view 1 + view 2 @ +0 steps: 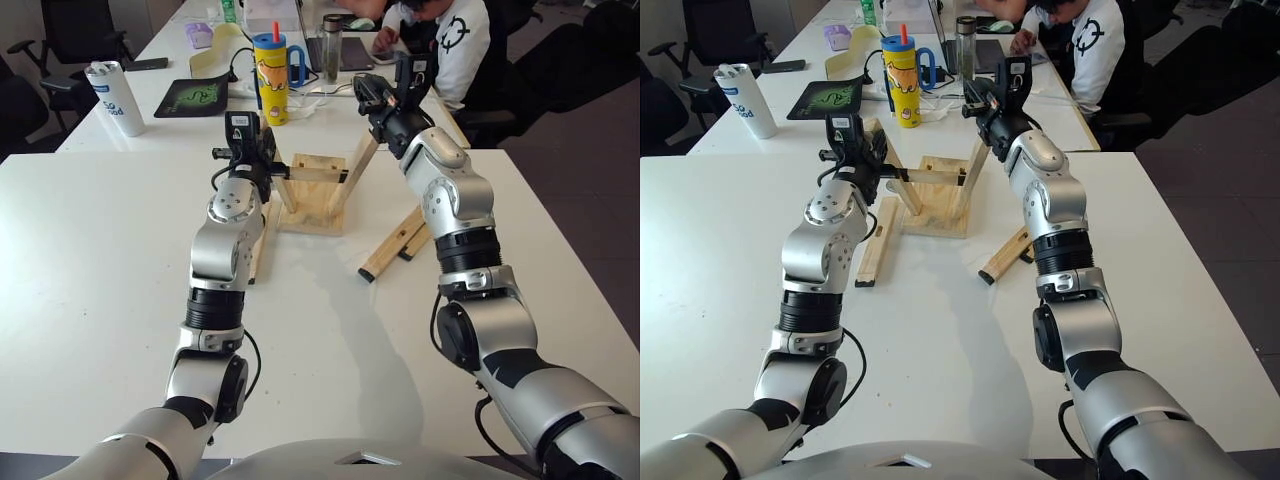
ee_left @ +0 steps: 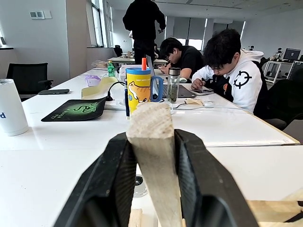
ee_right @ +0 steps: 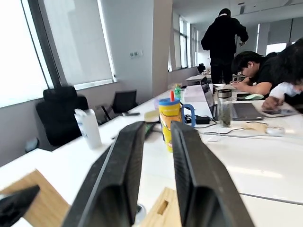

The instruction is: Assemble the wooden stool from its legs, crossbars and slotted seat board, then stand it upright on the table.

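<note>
Plainly, the half-built stool [image 1: 313,190] sat upside down toward the far side of the worktop [image 1: 100,260]. Its seat board [image 1: 310,222] lay flat, and two legs rose from it, splayed apart and joined by a crossbar [image 1: 315,173]. My left gripper [image 2: 151,137] had its jaws clenched on the upper end of the left leg [image 2: 150,124], whose long axis ran steeply up from the board and leaned to my left. My right gripper [image 3: 158,126] hovered at the top of the right leg [image 1: 355,175], which leaned to my right. Its jaws stood slightly parted, gripping nothing I could see. One loose leg [image 1: 876,248] lay flat under my left forearm, pointing away from me. Another wooden piece [image 1: 393,245] lay slanted beside my right forearm.
</note>
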You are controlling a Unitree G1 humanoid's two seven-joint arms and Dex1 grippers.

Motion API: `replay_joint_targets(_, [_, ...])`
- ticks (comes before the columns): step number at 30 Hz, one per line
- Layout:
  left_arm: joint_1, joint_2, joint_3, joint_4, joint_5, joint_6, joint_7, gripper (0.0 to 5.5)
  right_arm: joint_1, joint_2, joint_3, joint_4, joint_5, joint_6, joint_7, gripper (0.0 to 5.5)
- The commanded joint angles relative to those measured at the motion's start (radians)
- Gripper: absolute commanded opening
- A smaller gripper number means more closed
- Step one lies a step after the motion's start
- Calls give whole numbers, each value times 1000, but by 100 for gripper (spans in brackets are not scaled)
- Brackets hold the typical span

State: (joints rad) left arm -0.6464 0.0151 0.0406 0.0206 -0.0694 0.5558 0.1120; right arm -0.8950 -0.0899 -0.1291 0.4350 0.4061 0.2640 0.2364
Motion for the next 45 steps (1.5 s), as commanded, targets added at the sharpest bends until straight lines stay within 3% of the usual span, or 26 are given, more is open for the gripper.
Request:
replay_joint_targets(1, [58,3,0,30,12,21,-3,115,0,40,-170,3,149,27,-61,102])
replay_joint_targets(4, [91,10,8,47,-1,-7,-23,115,-75,4,-257,38,233,63,-83,102])
replay_joint_targets(7, [118,28,-10,60,24,-26,-31,115,-75,-33,-254,107,186,52,-85,102])
replay_joint_targets(8, [123,34,-16,65,33,-31,-30,148,-65,-40,-243,123,164,47,-84,102])
replay_joint_targets(14, [123,39,-40,30,38,-54,-58,223,7,-34,-169,182,45,10,-86,102])
replay_joint_targets(22, [181,67,-28,-6,33,-97,-115,227,52,-36,0,176,-129,-22,-9,102])
replay_joint_targets(25, [208,99,-3,23,41,-91,-116,227,76,-29,151,102,-184,-101,197,102])
replay_joint_targets(28, [208,117,2,73,51,-111,-120,227,66,-34,216,93,-180,-149,390,102])
replay_joint_targets(32, [191,136,9,138,54,-149,-132,227,108,-113,325,-48,-108,-56,752,102])
replay_joint_targets(36, [206,168,41,150,49,-162,-131,227,190,-123,477,-256,-113,23,881,102])
replay_joint_targets(39, [220,191,55,169,53,-174,-133,227,183,-56,431,-267,-112,46,759,102])
replay_joint_targets(45, [252,214,61,176,65,-177,-131,227,-4,-92,339,186,-364,-52,301,102])
